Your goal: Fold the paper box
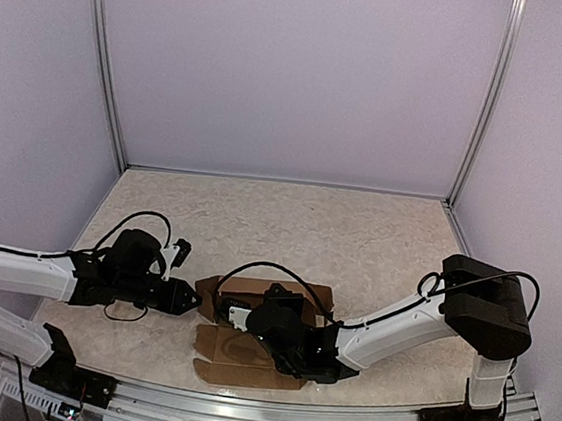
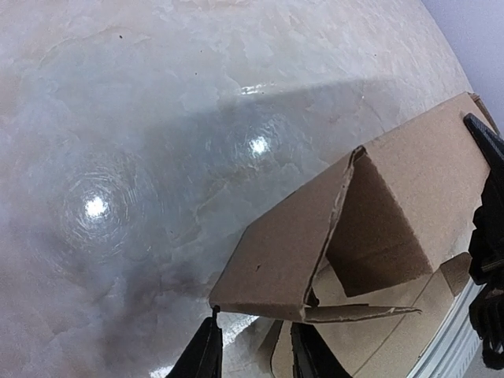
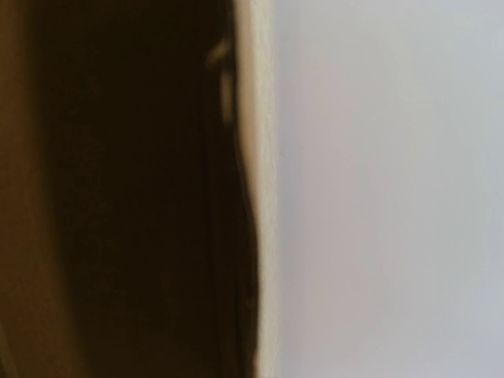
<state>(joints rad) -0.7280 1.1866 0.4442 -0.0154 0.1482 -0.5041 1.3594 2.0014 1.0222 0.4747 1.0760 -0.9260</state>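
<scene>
- The right wrist camera is giving only blur: a dark brown band is filling the left half and a pale, featureless area the right, and no fingers are showing there.
- From above, the right gripper [image 1: 255, 318] is reaching in over the middle of the paper box [image 1: 244, 368]. Its own black body is covering the fingertips, so I cannot tell whether they are parted, closed, or pressing on the card.
- The right arm is also hiding the centre of the box in that view, leaving only the far strip and the near panel showing.
- The box is lying on the table [image 1: 309, 234] close to the near edge, between the two arms, as a partly opened brown sheet.
- In the left wrist view, one panel of the box [image 2: 276, 260] is standing up, tilted, with a triangular flap folding in behind it. The frame is cutting off the rest of the sheet at the right and bottom.
- The left gripper [image 1: 189, 298] is sitting at the box's left edge, tip just touching or just beside it.
- Its fingers [image 2: 206, 354] are standing clearly apart, released, gripping nothing. The raised panel's lower corner is hanging just above them, with bare table [image 2: 118, 118] and card showing in the gap.
</scene>
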